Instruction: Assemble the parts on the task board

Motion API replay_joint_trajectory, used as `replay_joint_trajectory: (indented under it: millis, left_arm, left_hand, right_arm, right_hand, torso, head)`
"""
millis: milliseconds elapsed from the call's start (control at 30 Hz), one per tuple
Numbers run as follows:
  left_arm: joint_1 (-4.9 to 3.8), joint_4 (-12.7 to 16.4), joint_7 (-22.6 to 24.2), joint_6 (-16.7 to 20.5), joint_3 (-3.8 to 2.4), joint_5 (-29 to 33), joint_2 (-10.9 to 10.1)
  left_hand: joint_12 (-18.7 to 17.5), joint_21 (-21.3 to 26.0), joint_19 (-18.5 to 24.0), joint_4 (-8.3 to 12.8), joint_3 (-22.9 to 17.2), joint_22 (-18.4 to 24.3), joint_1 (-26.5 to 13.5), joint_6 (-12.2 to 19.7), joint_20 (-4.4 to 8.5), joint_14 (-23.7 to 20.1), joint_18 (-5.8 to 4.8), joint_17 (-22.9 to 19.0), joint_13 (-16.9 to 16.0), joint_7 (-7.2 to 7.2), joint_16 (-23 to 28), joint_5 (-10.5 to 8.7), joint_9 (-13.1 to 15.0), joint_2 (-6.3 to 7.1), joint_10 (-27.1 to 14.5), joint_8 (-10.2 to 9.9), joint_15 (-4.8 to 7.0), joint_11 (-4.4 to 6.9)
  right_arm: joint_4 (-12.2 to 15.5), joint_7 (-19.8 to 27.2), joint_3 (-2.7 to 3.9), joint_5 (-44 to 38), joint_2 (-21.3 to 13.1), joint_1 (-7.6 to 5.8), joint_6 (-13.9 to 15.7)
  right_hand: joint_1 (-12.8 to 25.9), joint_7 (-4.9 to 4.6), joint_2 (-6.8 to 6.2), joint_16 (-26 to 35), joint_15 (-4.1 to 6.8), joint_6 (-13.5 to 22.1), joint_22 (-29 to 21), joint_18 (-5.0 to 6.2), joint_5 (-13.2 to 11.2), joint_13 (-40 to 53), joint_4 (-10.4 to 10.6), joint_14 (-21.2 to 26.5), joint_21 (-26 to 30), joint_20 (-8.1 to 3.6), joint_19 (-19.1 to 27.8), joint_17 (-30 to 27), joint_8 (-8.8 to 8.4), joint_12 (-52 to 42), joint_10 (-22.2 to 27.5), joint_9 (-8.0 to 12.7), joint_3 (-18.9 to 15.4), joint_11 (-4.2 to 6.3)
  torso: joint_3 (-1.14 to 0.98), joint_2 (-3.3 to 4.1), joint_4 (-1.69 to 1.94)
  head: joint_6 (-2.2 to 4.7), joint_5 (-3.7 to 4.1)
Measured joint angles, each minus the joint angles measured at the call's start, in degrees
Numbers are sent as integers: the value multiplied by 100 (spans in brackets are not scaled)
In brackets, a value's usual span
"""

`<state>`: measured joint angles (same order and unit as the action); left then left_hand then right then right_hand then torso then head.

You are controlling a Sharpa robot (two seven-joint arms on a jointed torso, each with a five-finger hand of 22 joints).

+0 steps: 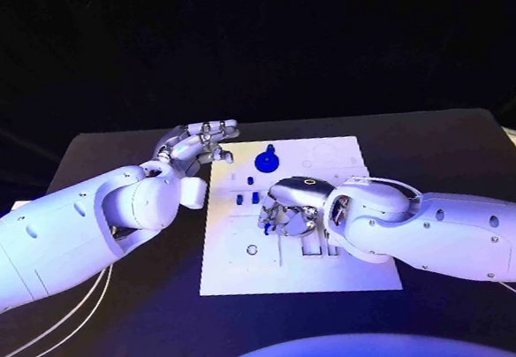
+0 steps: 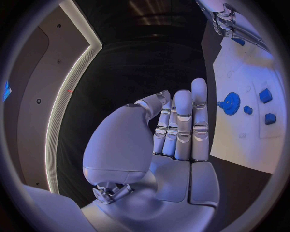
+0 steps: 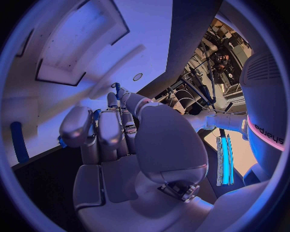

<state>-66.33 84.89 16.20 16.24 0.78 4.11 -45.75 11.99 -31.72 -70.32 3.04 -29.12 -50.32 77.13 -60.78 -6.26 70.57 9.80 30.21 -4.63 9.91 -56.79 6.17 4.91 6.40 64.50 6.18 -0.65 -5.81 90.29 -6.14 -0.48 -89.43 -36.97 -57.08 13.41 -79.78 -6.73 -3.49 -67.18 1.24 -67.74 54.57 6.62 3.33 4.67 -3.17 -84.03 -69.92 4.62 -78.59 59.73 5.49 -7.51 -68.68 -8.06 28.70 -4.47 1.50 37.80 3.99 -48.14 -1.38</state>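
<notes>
Task board [image 1: 346, 260], the white plate, lies flat in the middle of the black bench [image 1: 125, 339], with its small blue parts scattered over the upper half: a blue gear [image 1: 266, 154] near the far edge and a few little blue blocks [image 1: 246, 199] just below it. The right hand [image 1: 291, 214] is above the board's middle, fingers curled over a small blue piece [image 1: 266, 223] that peeks out at its near side; in the right wrist view slivers of blue show between the bent fingers [image 3: 108, 130], so it seems to be pinching a part, though I cannot tell how firmly. The left hand [image 1: 200, 141] hovers beside the board's far left corner, clear of everything, its fingers straight and close together with nothing in them; the left wrist view shows the flat palm [image 2: 175, 145] with the gear and blocks off to one side. My judgement is that the right hand is about to seat a part or is lifting one. The risk lies there: the grasp is mostly hidden, so a shallow pinch could let the piece twist or drop onto the board, and a tilted piece would jam rather than seat. Pressing down could also slide the unclamped board, since the left hand is not steadying it. The curled fingers hover near neighbouring blocks and could nudge them if lowered.
</notes>
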Motion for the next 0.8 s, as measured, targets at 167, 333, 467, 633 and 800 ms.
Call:
replay_joint_trajectory:
  millis: [167, 333, 467, 633, 800]
  left_arm:
    - [1, 3, -6, -3, 0, 0, 1]
    - [2, 4, -13, -6, 0, 0, 1]
    - [4, 3, -22, -10, 0, 0, -1]
    - [6, -3, -33, -13, 1, 0, -1]
    - [8, -7, -44, -18, 2, 0, -1]
  left_hand:
    - [0, 0, 0, 0, 0, 1, 0, 0, 0, 1, 0, -6, 0, 0, 0, 0, 0, 0, 0, 0, 0, 0]
    - [0, 0, 0, 0, 0, 5, 0, 0, 0, 1, 0, -7, 0, 0, 0, 0, 0, 0, 0, 0, -1, 0]
    - [0, 0, 0, 0, 0, 5, 0, 0, 0, 6, 0, -7, 0, 0, 0, 0, 0, 0, 0, 0, -6, 0]
    - [0, 0, 0, 0, 0, 5, 0, 0, 0, -12, 0, -7, 0, 0, 0, 0, 0, 0, -1, 0, 13, 0]
    - [0, 0, 0, 0, 0, 5, 0, 0, 0, -12, 0, -7, 0, 0, 0, 0, 0, 0, -1, 0, 13, 1]
  right_arm:
    - [-25, -8, 6, -116, 26, 4, 5]
    - [-31, -38, 3, -254, 26, 14, 17]
    - [-15, -72, -3, -375, 23, 24, 40]
    - [4, -104, -5, -497, 23, 30, 78]
    - [14, -123, -5, -580, 28, 32, 66]
  right_hand:
    - [0, 0, 0, 0, 0, 0, -6, 0, 25, 1, 0, 0, 0, 0, 0, 0, -8, 6, 0, 0, 0, 0]
    - [0, 1, 0, 0, 0, 1, -5, 0, 28, 0, -17, 0, 0, 0, 0, 0, -8, 10, 0, 0, 17, 0]
    - [0, 2, 0, -22, 0, 2, -5, 0, 57, -1, -23, 0, 0, 0, 0, 0, -9, 21, 0, -6, 23, 0]
    - [0, 10, -1, -22, 0, 10, -5, 0, 58, -2, -23, 0, 0, 0, 0, 0, -9, 22, 0, -8, 23, 0]
    - [0, 10, -1, -22, 0, 10, 0, 0, 58, -3, -23, 0, 0, 0, 0, 1, -10, 30, -9, -7, 23, -8]
  torso:
    - [-1, -2, -3]
    - [-1, -3, -3]
    - [-2, -3, -3]
    - [-2, -3, -3]
    - [-1, -3, -2]
  head:
    - [-18, -11]
    - [-29, -14]
    - [-41, -15]
    - [-49, -15]
    - [-59, -12]
